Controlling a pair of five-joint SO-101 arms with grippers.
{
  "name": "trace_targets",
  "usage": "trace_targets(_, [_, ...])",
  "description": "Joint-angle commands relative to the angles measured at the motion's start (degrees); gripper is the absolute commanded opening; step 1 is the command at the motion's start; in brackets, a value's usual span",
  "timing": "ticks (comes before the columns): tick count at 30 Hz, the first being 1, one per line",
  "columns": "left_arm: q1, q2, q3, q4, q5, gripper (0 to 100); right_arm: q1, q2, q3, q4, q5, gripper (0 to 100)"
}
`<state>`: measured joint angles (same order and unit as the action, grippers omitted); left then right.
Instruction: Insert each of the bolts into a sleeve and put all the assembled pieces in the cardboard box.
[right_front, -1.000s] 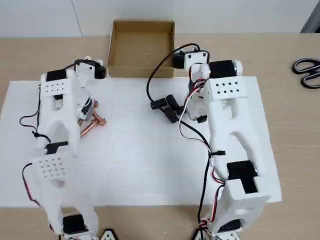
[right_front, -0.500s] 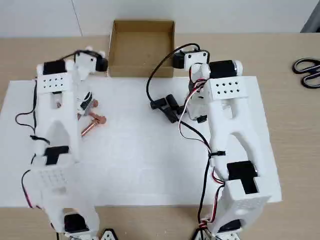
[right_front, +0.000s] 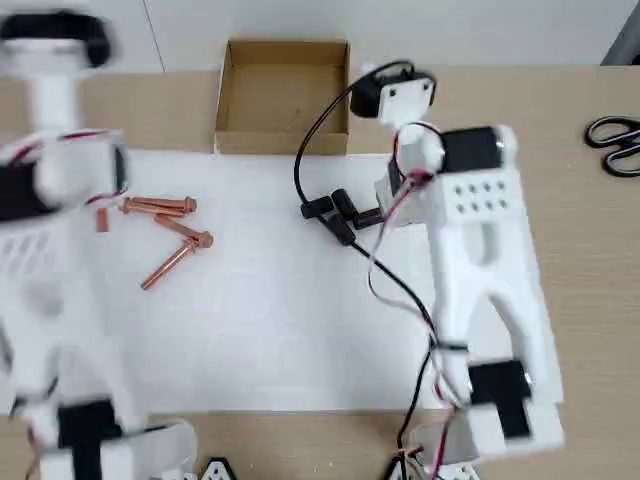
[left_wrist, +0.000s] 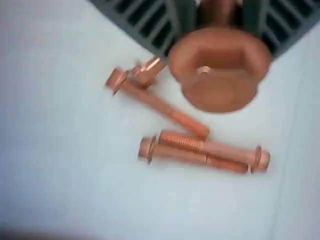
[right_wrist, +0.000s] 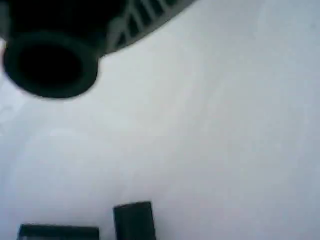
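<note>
A copper flanged bolt (left_wrist: 220, 70) is clamped in the left gripper (left_wrist: 220, 12), a black hollow sleeve (right_wrist: 49, 65) in the right gripper (right_wrist: 65, 17).

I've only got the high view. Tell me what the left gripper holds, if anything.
Observer: The left gripper is shut on a copper bolt. The left wrist view looks straight at its flanged head, and the bolt hangs clear of the mat.
Operator: Now report the right one.
Observer: The right gripper is shut on a black sleeve. Its open end faces the right wrist view.
</note>
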<state>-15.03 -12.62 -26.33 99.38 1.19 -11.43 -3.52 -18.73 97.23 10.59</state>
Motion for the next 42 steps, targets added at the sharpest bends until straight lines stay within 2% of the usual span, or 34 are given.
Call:
trace_targets(1, [0.62, -12.57, 3.38, 0.97, 2.81, 1, -0.04, -12.79, -2.90, 0.92, -0.09, 0.4])
trace_targets(5, [4.13, -25.85, 14.46, 0.97, 2.99, 1, -0.04, -24.75, -1.67, 1.27, -0.09, 0.4])
trace_targets(10, [14.51, -40.62, 32.75, -2.81, 2.99, 1, 0.04, -39.60, 9.85, 0.66, -0.44, 0.4])
trace_targets(14, [18.55, -50.46, 45.85, -14.42, 4.22, 1, 0.04, -48.66, 22.95, -1.89, -0.35, 0.4])
trace_targets(20, [21.10, -59.96, 64.66, -37.71, 18.99, 1, 0.04, -57.27, 49.05, -17.10, -0.53, 0.4])
trace_targets(23, [21.98, -61.80, 69.58, -43.43, 21.63, 1, -0.13, -61.58, 59.87, -25.27, -1.58, 0.4])
trace_targets(30, [22.07, -61.71, 71.25, -44.48, 21.63, 1, -10.07, -76.18, 75.87, -36.18, -12.13, 0.4])
trace_targets(35, [24.26, -62.07, 73.01, -44.40, 21.63, 1, -13.76, -84.53, 86.68, -45.23, -12.40, 0.4])
trace_targets(42, [27.60, -62.07, 73.36, -44.75, 21.71, 1, -21.41, -92.79, 97.23, -52.88, -12.31, 0.4])
